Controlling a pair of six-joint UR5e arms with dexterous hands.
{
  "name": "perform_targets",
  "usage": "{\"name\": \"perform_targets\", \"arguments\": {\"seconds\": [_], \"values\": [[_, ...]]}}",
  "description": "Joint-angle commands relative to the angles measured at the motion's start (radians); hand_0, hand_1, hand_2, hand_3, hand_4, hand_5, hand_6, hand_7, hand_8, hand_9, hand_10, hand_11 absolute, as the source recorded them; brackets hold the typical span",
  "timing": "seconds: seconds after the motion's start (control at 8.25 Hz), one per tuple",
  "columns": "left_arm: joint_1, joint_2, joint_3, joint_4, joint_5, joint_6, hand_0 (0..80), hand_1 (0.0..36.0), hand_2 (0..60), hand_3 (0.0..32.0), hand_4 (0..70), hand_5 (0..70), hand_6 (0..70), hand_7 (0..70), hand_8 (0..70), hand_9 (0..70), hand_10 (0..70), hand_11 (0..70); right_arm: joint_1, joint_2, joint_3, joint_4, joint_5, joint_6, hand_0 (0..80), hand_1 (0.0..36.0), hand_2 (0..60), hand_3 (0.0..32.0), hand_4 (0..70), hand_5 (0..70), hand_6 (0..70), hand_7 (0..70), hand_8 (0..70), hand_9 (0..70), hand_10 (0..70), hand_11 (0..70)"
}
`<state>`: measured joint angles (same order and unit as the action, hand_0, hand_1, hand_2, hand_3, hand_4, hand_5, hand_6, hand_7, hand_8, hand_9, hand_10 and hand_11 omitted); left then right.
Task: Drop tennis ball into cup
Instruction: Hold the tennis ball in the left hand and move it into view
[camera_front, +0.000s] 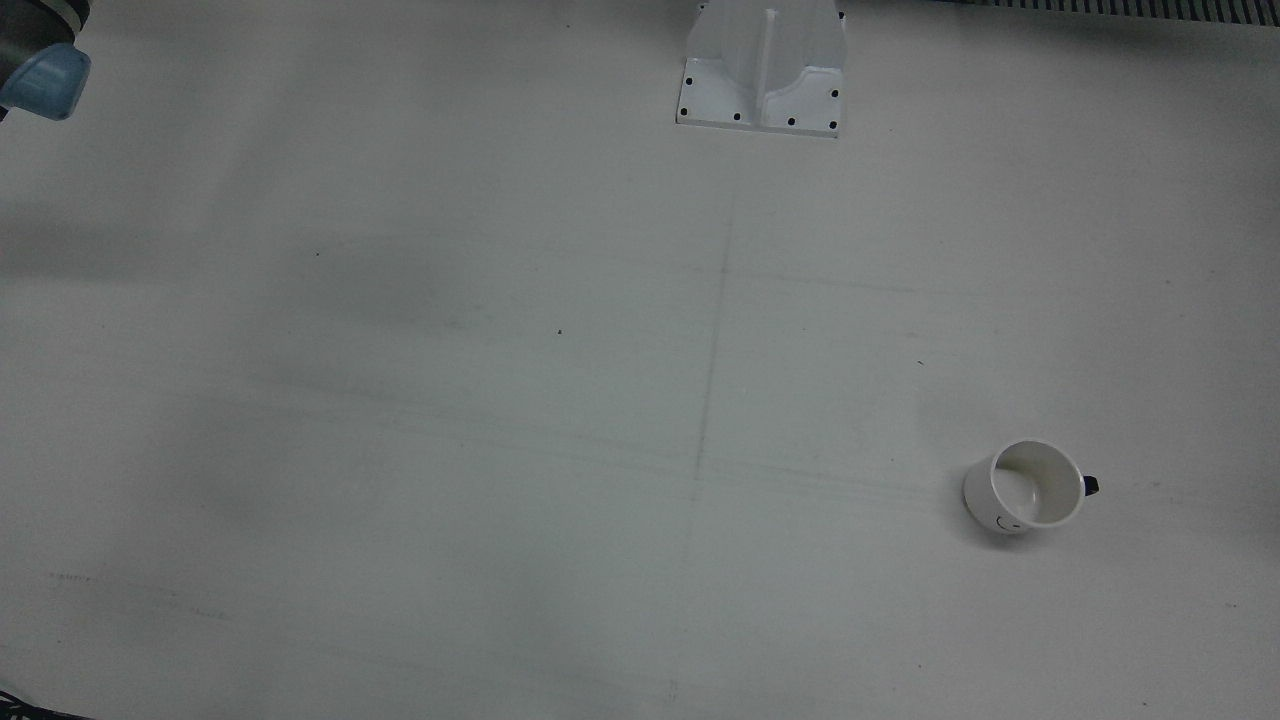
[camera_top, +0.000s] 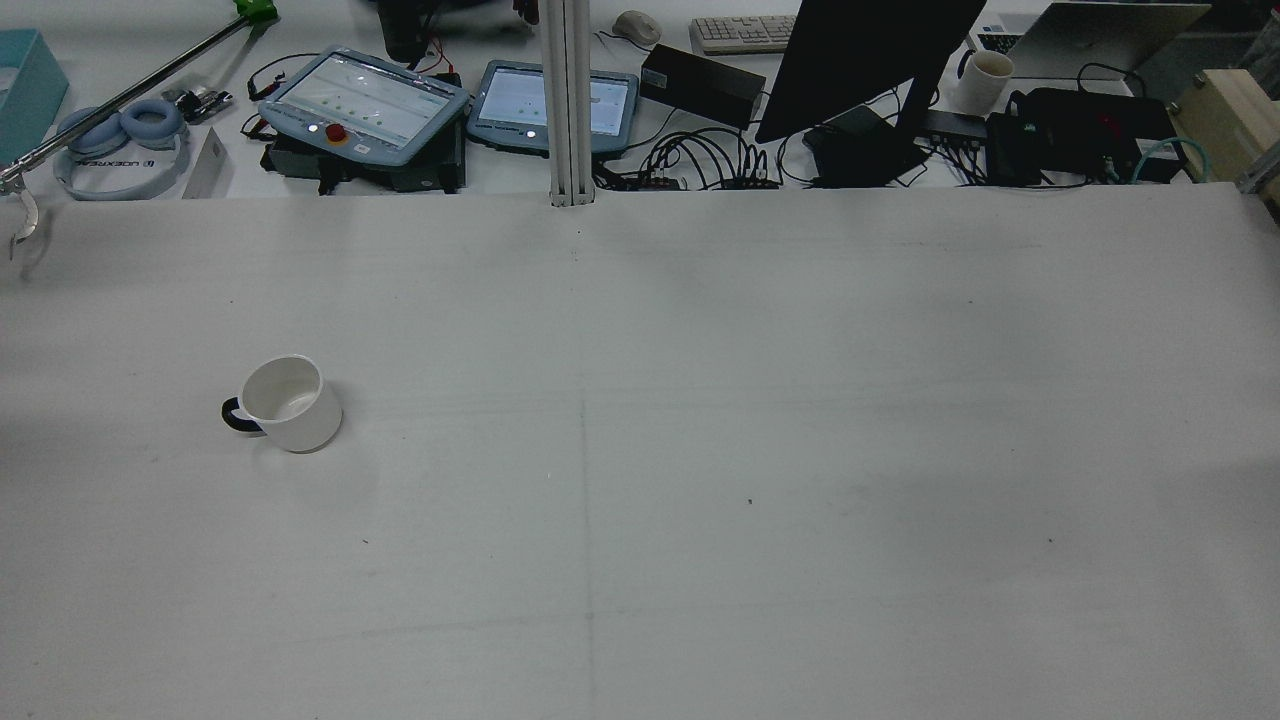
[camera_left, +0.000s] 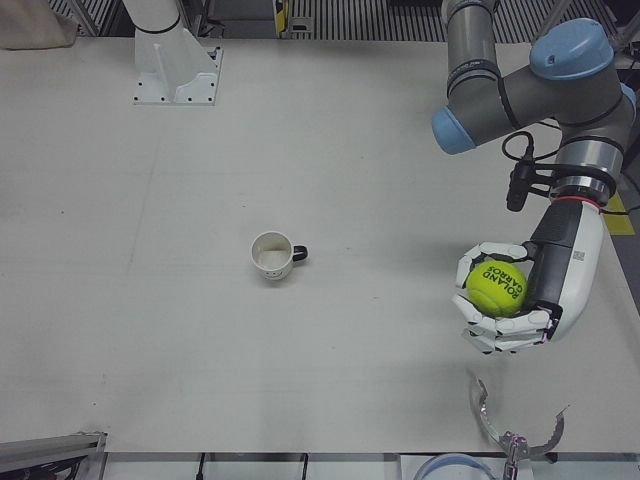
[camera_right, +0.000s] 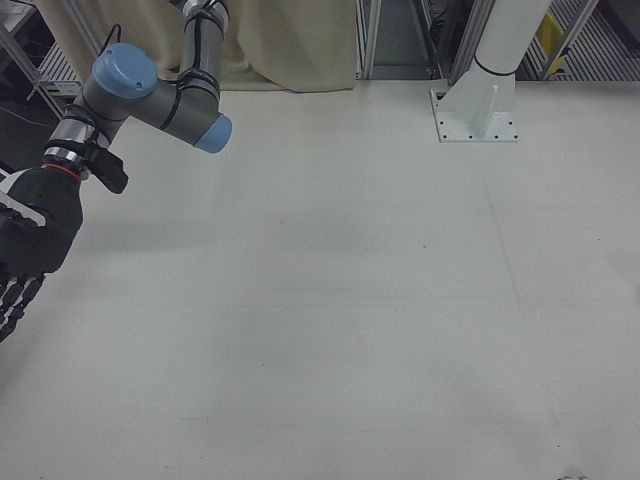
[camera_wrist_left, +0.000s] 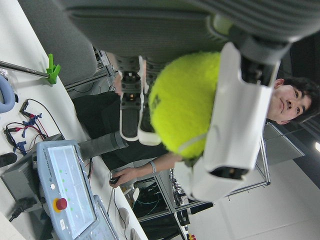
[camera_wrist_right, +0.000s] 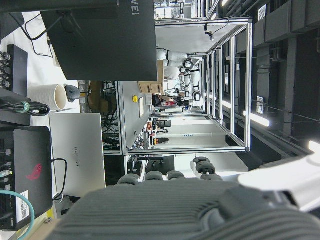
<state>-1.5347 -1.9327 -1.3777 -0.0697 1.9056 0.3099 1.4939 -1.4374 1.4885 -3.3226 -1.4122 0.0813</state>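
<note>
A white cup (camera_left: 271, 256) with a dark handle stands upright and empty on the table; it also shows in the front view (camera_front: 1025, 487) and the rear view (camera_top: 285, 403). My left hand (camera_left: 512, 298) is shut on a yellow tennis ball (camera_left: 497, 287), held above the table well to the right of the cup in the left-front view. The left hand view shows the ball (camera_wrist_left: 190, 105) clasped between white fingers (camera_wrist_left: 235, 125). My right hand (camera_right: 25, 250) hangs at the left edge of the right-front view, fingers apart and empty, far from the cup.
A white pedestal stands at the table's robot side (camera_front: 762, 70) (camera_right: 478, 110). Teach pendants (camera_top: 365, 105), cables and a monitor (camera_top: 860, 60) lie beyond the table's far edge in the rear view. A metal claw tool (camera_left: 515, 425) sits at the table edge below my left hand.
</note>
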Motion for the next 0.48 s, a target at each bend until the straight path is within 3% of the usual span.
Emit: {"name": "perform_targets", "arguments": {"seconds": [0.0, 0.12, 0.24, 0.36], "values": [[0.005, 0.009, -0.064, 0.011, 0.009, -0.015, 80.0, 36.0, 60.0, 0.0, 59.7, 32.3, 70.0, 70.0, 60.3, 70.0, 25.5, 40.7, 0.002, 0.0, 0.006, 0.0, -0.001, 0.0, 0.0, 0.0, 0.0, 0.0, 0.0, 0.0, 0.0, 0.0, 0.0, 0.0, 0.0, 0.0], [0.025, 0.012, -0.114, 0.025, 0.012, -0.015, 80.0, 36.0, 60.0, 0.0, 60.2, 32.2, 70.0, 70.0, 61.0, 70.0, 25.0, 40.1, 0.002, 0.0, 0.006, 0.0, -0.001, 0.0, 0.0, 0.0, 0.0, 0.0, 0.0, 0.0, 0.0, 0.0, 0.0, 0.0, 0.0, 0.0], [0.107, 0.014, -0.238, 0.092, 0.012, -0.026, 80.0, 36.0, 60.0, 0.0, 60.5, 32.8, 70.0, 70.0, 60.5, 70.0, 24.4, 39.2, 0.002, 0.0, 0.004, 0.0, -0.001, 0.0, 0.0, 0.0, 0.0, 0.0, 0.0, 0.0, 0.0, 0.0, 0.0, 0.0, 0.0, 0.0], [0.207, 0.014, -0.291, 0.122, 0.012, -0.029, 80.0, 36.0, 60.0, 0.0, 60.6, 30.6, 70.0, 70.0, 60.6, 70.0, 24.5, 39.3, 0.002, 0.0, 0.003, 0.0, -0.001, 0.0, 0.0, 0.0, 0.0, 0.0, 0.0, 0.0, 0.0, 0.0, 0.0, 0.0, 0.0, 0.0]]}}
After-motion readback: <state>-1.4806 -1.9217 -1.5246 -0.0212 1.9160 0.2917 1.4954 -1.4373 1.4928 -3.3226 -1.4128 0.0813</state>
